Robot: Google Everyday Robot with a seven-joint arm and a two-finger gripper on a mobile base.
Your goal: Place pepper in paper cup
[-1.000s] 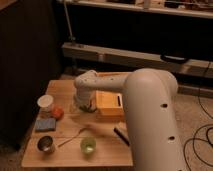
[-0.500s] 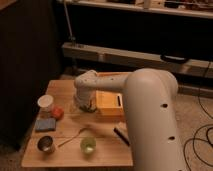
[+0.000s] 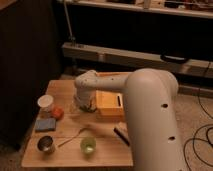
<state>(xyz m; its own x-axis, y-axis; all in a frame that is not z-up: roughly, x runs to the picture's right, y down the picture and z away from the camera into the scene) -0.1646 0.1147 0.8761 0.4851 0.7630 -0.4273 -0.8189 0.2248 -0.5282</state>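
Counter (image 3: 107, 156) of pale wood carries everything we see, so we read it as a clock face. At its nine o'clock edge stands the paper cup (image 3: 46, 102), upright, white, its rim facing up. Toward five o'clock of that cup, just beside it, sits an orange-red ball (image 3: 57, 113). A blue pad (image 3: 45, 124) lies flat at six o'clock of the cup, and a shiny metal cup (image 3: 46, 144) stands near the counter's seven o'clock corner. A thin utensil (image 3: 75, 136) lies slanted between the metal cup and a translucent green cup (image 3: 88, 145), which stands at six o'clock.

Near the counter's middle the claw (image 3: 84, 105) points down, low over the wood and released, grasping nothing we can make out. At its tips we see a small greenish shape that we take for the pepper (image 3: 86, 107), lying on the counter, well apart from the paper cup at its three o'clock side. A yellowish box (image 3: 110, 102) sits just at three o'clock of the claw. A dark bar (image 3: 121, 135) lies at five o'clock. The bulky white arm (image 3: 150, 120) fills the right side.
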